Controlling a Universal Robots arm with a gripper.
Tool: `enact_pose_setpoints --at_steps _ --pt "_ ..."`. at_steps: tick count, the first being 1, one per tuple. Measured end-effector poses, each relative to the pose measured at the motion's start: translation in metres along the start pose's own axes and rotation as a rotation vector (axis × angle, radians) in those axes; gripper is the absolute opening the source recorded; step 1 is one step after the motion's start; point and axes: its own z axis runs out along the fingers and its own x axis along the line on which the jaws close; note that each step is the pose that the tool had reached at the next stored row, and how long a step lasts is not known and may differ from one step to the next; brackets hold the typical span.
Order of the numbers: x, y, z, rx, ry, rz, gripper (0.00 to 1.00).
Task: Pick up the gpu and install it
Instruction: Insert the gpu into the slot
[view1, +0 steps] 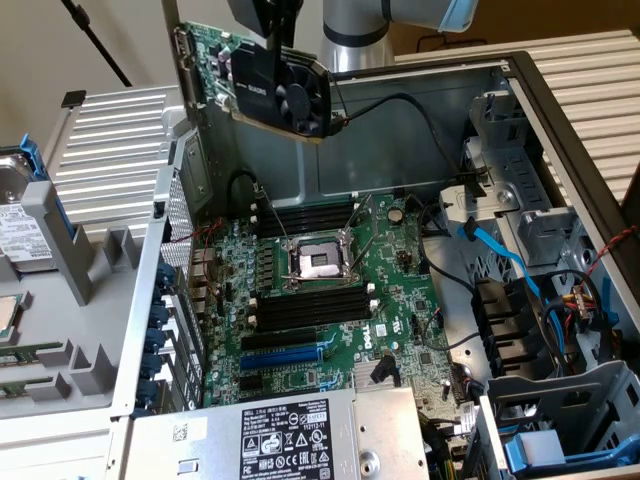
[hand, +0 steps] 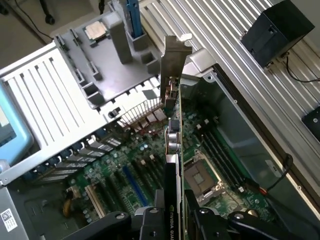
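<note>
Flat green gpu (view1: 262, 85) with black fan shroud and silver end bracket, held aloft over the open grey computer case (view1: 420, 120).
The gripper's (view1: 272, 35) fingers clench its upper edge from twelve o'clock. In the exterior view its long axis runs nine-to-three, bracket at nine, with the large green motherboard (view1: 400, 290) well apart at six.

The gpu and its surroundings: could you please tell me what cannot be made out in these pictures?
- Exterior view: the fingers holding the gpu are cut off by the top edge.
- Wrist view: the gpu shows edge-on, so both faces are hidden.
- Wrist view: the fingers are cut off by the bottom edge.
- Exterior view: the motherboard print is too small.
</note>
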Motion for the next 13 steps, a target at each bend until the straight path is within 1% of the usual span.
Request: enact_pose_setpoints --at_steps 4,5,6,9,11,13 --pt "0.0000 -0.0007 0.0029 0.0057 0.0208 -0.059 0.26" --pt "-0.0001 -0.0009 0.0035 0.0075 0.0243 -0.071 0.26" --pt "-0.0003 -0.0013 0.0040 0.0103 0.0265 -0.080 0.26" --pt "-0.0018 -0.0041 0.0054 0.0212 0.0293 -0.092 0.26" --pt "-0.0032 -0.0066 0.0063 0.0262 0.0329 -0.098 0.26" --pt "-0.0046 -0.0091 0.0074 0.0300 0.0381 -0.106 0.26"
